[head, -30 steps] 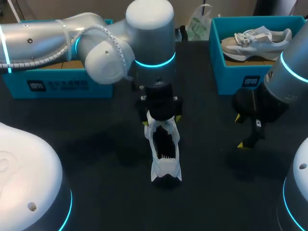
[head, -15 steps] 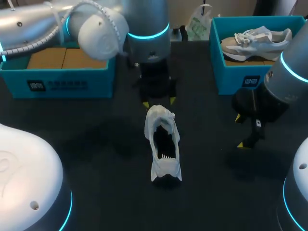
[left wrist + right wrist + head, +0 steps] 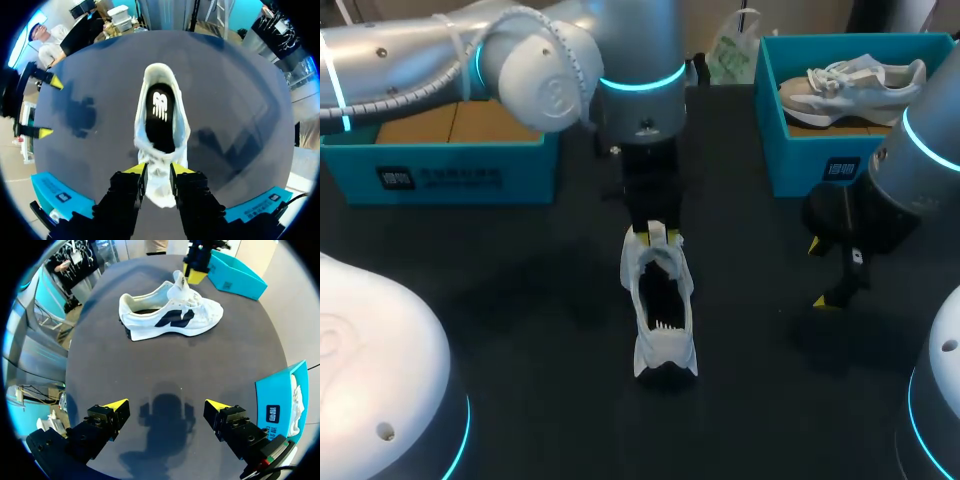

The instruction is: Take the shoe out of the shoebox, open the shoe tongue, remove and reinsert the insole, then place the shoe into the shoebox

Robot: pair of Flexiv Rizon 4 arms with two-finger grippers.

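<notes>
Left arm [image 3: 470, 60]: comes in from the far left corner, wrist pointing straight down over the shoe.
Left end effector [image 3: 156, 170]: narrow, pinching the shoe tongue [image 3: 158, 176] from both sides.
Shoe [image 3: 662, 310]: white, upright on its sole mid-bench, outside the boxes.
Right end effector [image 3: 166, 405]: spread wide, empty, above the bench, well apart from the shoe.
Open room: bare bench [image 3: 520, 300] all round the shoe.
Edges: left shoebox [image 3: 450, 175] and right shoebox [image 3: 820, 150] along the far side.

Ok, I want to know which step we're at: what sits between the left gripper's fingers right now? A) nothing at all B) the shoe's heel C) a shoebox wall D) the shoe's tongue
D: in the left wrist view the left gripper pinches the raised tongue of the white shoe from both sides.
</notes>
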